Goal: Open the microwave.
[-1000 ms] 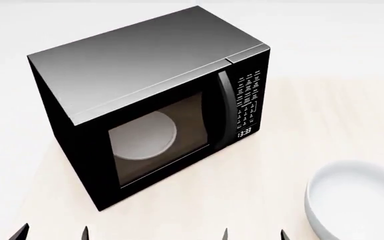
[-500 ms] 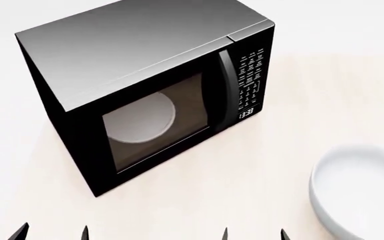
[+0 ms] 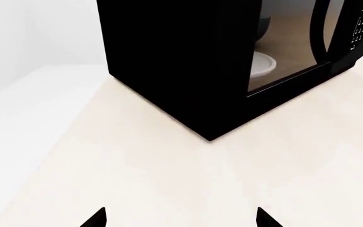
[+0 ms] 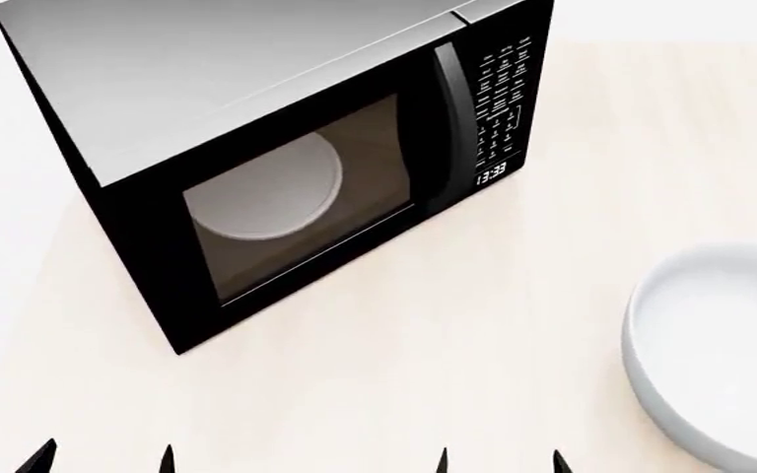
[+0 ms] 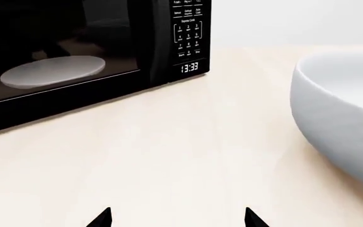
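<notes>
The microwave point(image 4: 234, 89) is a large black box with a grey top, standing on the light table at the upper left of the head view. Its door is shut; the white turntable point(image 4: 267, 187) shows through the glass. The vertical black handle point(image 4: 448, 118) sits left of the keypad point(image 4: 504, 94) and clock point(image 4: 491, 175). My left gripper point(image 4: 100, 461) and right gripper point(image 4: 500, 461) show only as black fingertips at the bottom edge, both open, empty and well short of the microwave. The microwave also shows in the left wrist view point(image 3: 181, 61) and the right wrist view point(image 5: 74, 52).
A large white bowl point(image 4: 721, 345) stands on the table at the right, near my right gripper; it also shows in the right wrist view point(image 5: 339, 109). The light wooden table point(image 4: 418, 374) runs between the grippers and the microwave. The table's left edge point(image 3: 55, 118) shows in the left wrist view.
The head view has shifted: the microwave and bowl sit higher in the picture and look a little larger. The gripper tips stay at the bottom edge. The door stays shut.
</notes>
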Controlling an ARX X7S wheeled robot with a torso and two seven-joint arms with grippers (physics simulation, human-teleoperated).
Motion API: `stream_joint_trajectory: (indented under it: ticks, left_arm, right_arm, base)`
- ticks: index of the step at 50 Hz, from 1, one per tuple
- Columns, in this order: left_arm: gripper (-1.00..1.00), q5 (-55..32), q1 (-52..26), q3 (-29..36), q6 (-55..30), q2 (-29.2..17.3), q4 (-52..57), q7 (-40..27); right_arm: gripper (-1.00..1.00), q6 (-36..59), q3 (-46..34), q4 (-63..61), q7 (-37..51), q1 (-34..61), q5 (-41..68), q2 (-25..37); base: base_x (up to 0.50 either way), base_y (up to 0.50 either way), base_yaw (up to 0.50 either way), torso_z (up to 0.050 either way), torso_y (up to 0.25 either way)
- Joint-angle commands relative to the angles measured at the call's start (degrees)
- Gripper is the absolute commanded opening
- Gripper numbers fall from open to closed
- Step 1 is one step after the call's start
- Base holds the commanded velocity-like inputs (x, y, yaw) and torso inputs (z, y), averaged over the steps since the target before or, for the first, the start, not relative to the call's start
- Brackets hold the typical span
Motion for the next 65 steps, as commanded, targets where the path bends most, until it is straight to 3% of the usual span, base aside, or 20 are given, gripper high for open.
stream_joint_trajectory:
  ticks: [1,14,22,37,65]
  left_arm:
    - [1.0,-0.5,-0.1,0.2,0.1,-0.2,-0.2,-0.2]
    - [1.0,-0.8,0.1,0.5,0.0,-0.6,0.2,-0.6]
    - [1.0,-1.0,0.3,0.6,0.1,-0.8,0.6,-0.8]
    - [1.0,-1.4,0.0,1.0,0.2,-1.1,0.3,-1.1]
    - [1.0,-2.0,0.2,1.6,0.3,-1.6,0.6,-1.8]
  right_arm:
    - [1.0,4.4,0.0,-7.2,1.3,-0.5,1.5,1.2]
    - [1.0,20.3,0.8,-25.1,3.0,2.7,7.3,6.2]
    - [1.0,34.4,2.7,-34.7,4.5,12.2,13.5,9.8]
    - [1.0,44.5,1.1,-24.1,0.5,34.1,16.3,11.2]
    - [1.0,39.5,-7.1,10.2,-8.5,53.1,9.5,6.9]
  base:
    - [0.0,0.0,0.0,0.0,0.0]
    - [0.0,0.0,0.0,0.0,0.0]
    - [0.0,0.0,0.0,0.0,0.0]
    - [0.0,0.0,0.0,0.0,0.0]
    - [0.0,0.0,0.0,0.0,0.0]
